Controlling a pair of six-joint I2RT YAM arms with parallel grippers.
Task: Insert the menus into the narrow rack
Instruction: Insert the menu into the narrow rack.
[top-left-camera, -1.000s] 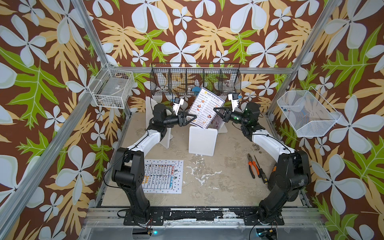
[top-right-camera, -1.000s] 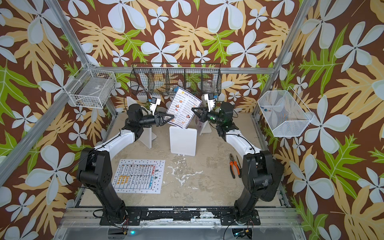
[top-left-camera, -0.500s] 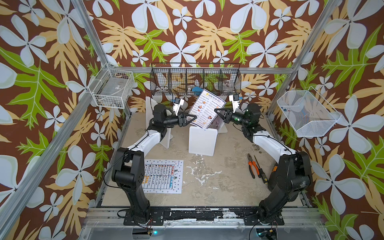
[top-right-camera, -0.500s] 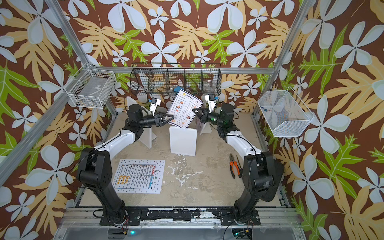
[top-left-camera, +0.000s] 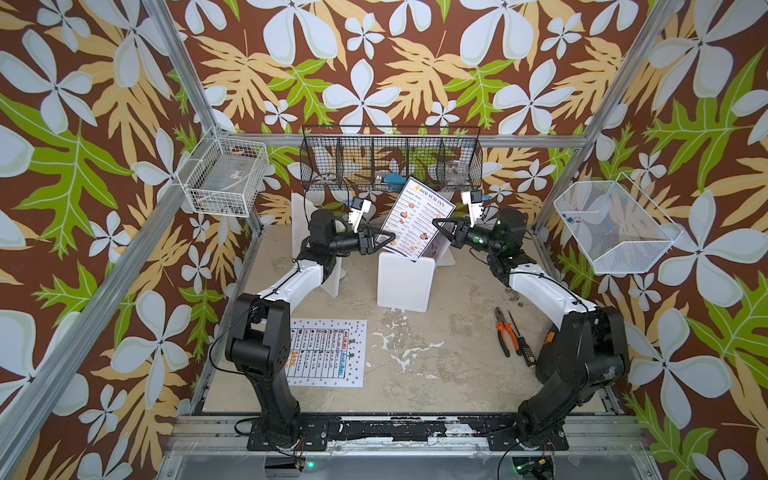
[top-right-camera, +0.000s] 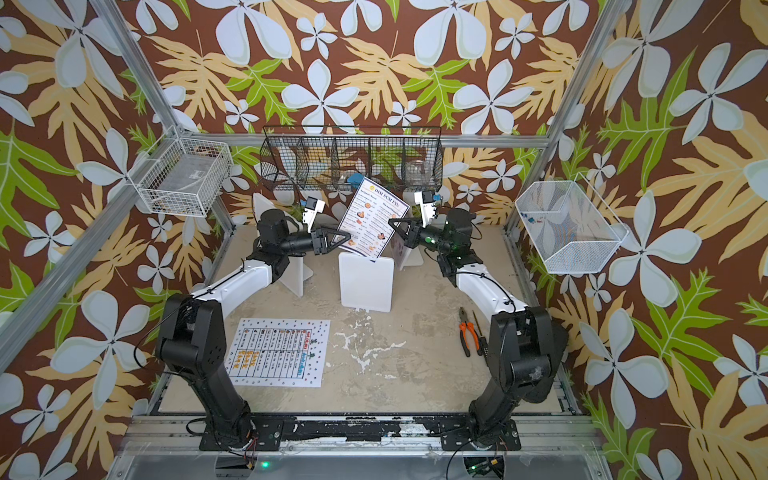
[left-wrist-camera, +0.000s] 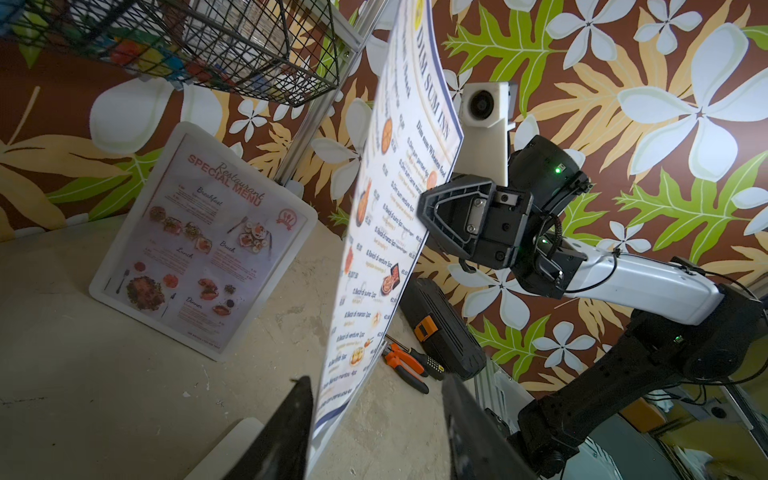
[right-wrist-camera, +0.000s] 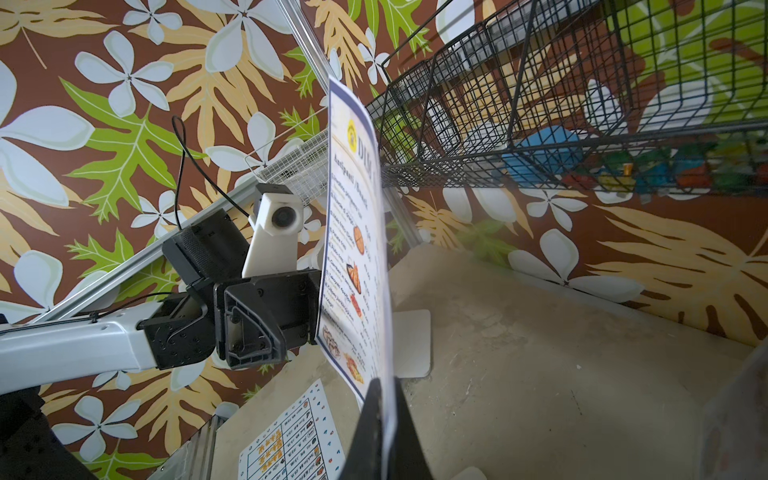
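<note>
The dark-bordered "DIM SUM INN" menu (top-left-camera: 417, 220) (top-right-camera: 372, 220) (left-wrist-camera: 399, 187) (right-wrist-camera: 353, 232) hangs tilted in the air, its lower corner at the top edge of the white rack (top-left-camera: 405, 282) (top-right-camera: 365, 282). My right gripper (top-left-camera: 436, 222) (top-right-camera: 392, 222) (right-wrist-camera: 380, 386) is shut on its right edge. My left gripper (top-left-camera: 388, 240) (top-right-camera: 347, 241) (left-wrist-camera: 376, 386) stands open around the left edge, which lies against one finger. The pinkish "SPECIAL MENU" (left-wrist-camera: 199, 266) stands in a white holder behind. The dotted-border menu (top-left-camera: 326, 353) (top-right-camera: 278, 353) (right-wrist-camera: 291, 444) lies flat on the table.
Another white stand (top-left-camera: 320, 266) is behind my left arm. Orange pliers and a screwdriver (top-left-camera: 505, 332) lie at the right. A black wire basket (top-left-camera: 390, 158) hangs on the back wall, with white wire baskets at the left (top-left-camera: 222, 183) and right (top-left-camera: 611, 226).
The right gripper and the held menu have shifted only slightly. The left gripper has stayed open in the same place.
</note>
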